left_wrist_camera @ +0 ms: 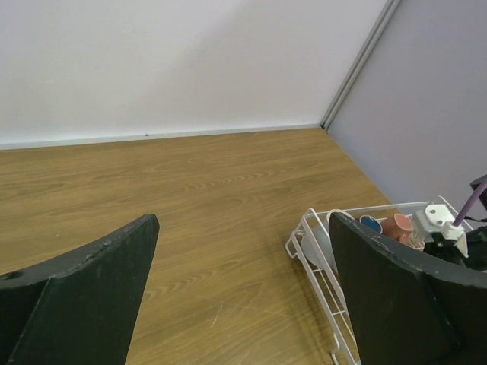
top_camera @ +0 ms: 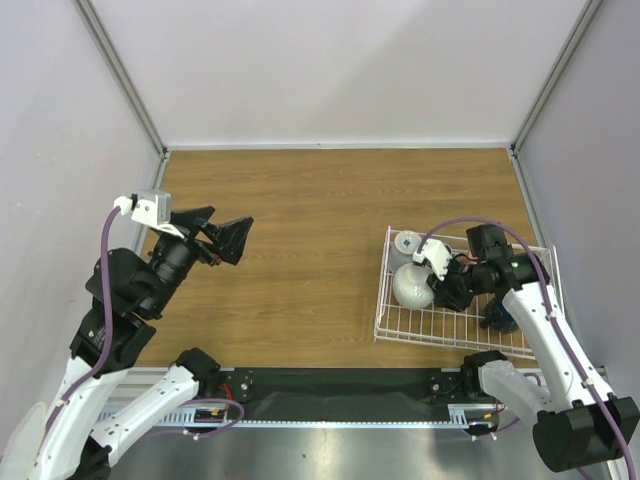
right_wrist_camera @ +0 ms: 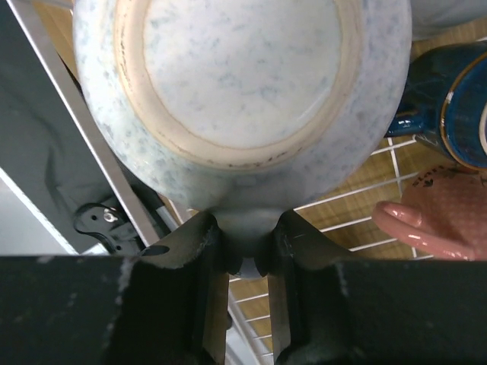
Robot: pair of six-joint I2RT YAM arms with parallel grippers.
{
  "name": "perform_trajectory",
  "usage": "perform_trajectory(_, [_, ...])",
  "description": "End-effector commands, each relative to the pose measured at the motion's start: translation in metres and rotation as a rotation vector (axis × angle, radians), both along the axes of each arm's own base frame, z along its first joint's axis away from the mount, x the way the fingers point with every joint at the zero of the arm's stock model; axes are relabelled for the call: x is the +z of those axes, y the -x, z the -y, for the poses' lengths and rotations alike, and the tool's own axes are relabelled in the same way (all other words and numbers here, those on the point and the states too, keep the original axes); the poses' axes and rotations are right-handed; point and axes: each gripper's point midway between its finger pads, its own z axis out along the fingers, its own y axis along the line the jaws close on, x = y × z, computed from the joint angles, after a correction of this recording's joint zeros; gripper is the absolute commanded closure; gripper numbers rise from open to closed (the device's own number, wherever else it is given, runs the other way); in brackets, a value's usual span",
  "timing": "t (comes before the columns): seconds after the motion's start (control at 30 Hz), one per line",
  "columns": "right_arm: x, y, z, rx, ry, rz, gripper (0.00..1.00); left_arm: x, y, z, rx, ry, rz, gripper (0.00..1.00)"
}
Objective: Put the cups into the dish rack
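A pale grey-blue mug (right_wrist_camera: pixel 243 76) is held upside down, tilted, just over the white wire dish rack (top_camera: pixel 440 330), its base turned towards the right wrist camera. My right gripper (right_wrist_camera: pixel 247 243) is shut on its handle; from above the gripper (top_camera: pixel 440 285) sits over the rack beside the mug (top_camera: pixel 412 285). A cream-white mug (top_camera: pixel 408 242) stands at the rack's far left corner. A dark blue mug (right_wrist_camera: pixel 456 99) and a reddish-pink cup (right_wrist_camera: pixel 441 224) rest next to the held mug. My left gripper (top_camera: pixel 225 238) hangs open and empty above the table's left side, far from the rack (left_wrist_camera: pixel 319 266).
Grey walls close in the table at the back and both sides. The rack stands close to the right wall and the table's near edge. Bare wooden tabletop (top_camera: pixel 300 210) stretches between my left gripper and the rack.
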Motion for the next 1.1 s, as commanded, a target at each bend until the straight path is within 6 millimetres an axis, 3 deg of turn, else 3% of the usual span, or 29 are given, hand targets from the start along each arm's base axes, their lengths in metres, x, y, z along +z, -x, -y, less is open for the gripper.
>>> perform_trajectory(0.0, [0.006,-0.022,-0.009,0.099,-0.027,0.133,1.00,0.009,0.003,-0.008,0.025,0.022,0.019,0.00])
perform_trajectory(0.13, [-0.006,-0.019,-0.016,0.133,-0.066,0.106,1.00,0.007,0.002,-0.011,0.043,0.012,0.011,0.00])
perform_trajectory(0.3, [-0.028,-0.018,-0.011,0.107,-0.043,0.101,1.00,0.002,0.004,-0.014,0.056,0.016,-0.005,0.00])
perform_trajectory(0.5, [-0.035,-0.027,-0.006,0.082,-0.013,0.133,1.00,-0.003,0.005,-0.018,0.071,0.039,-0.018,0.01])
perform_trajectory(1.07, [-0.054,-0.030,-0.016,0.102,-0.035,0.111,1.00,0.005,0.009,-0.023,0.085,0.056,-0.011,0.00])
